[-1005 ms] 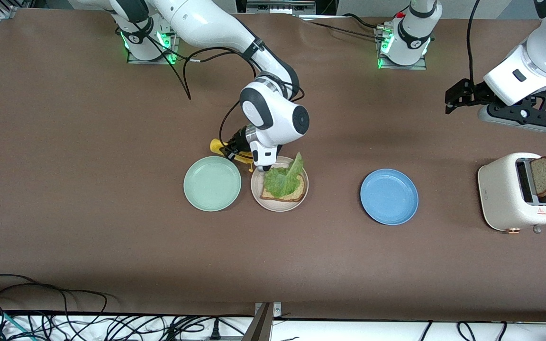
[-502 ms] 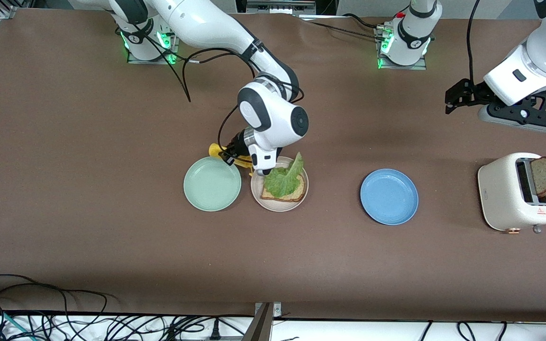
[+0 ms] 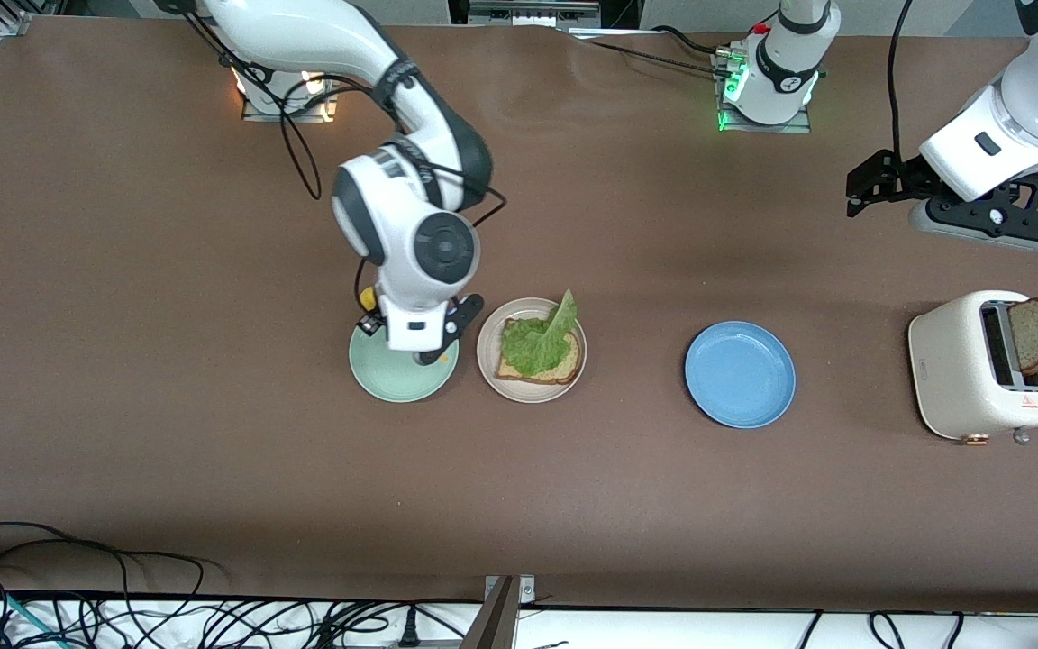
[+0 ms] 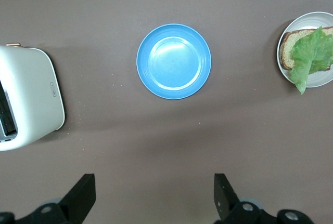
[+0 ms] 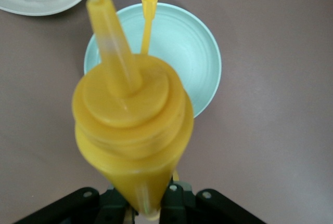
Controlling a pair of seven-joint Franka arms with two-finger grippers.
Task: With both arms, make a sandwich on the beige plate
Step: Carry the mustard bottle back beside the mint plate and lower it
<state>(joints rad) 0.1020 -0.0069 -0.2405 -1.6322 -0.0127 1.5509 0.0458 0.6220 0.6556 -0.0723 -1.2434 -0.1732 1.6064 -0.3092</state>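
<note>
Halfway: lettuce point(image 3: 540, 341) on bread, beige plate point(image 3: 489, 367).
My right gripper point(image 5: 143, 206) clamps mustard bottle point(image 5: 132, 125); left gripper point(image 4: 153, 198) spread; toaster slice point(image 3: 1036, 334), three o'clock, remains.

Plain pale beige plate point(image 3: 490, 361), tan bread w/ dark brown crust point(image 3: 564, 370), ruffled green lettuce point(image 3: 537, 341); mint-green plate point(image 3: 384, 374); blue plate point(image 3: 740, 374); yellow bottle point(image 5: 132, 125); plain cream toaster point(image 3: 956, 370); brown table point(image 3: 168, 270)

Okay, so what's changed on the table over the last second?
The right end effector, shut on the yellow squeeze bottle, swung away from the beige plate toward the right arm's end and now hangs over the mint-green plate. The left end effector waits open; bread, lettuce, blue plate and toaster stayed put.
</note>
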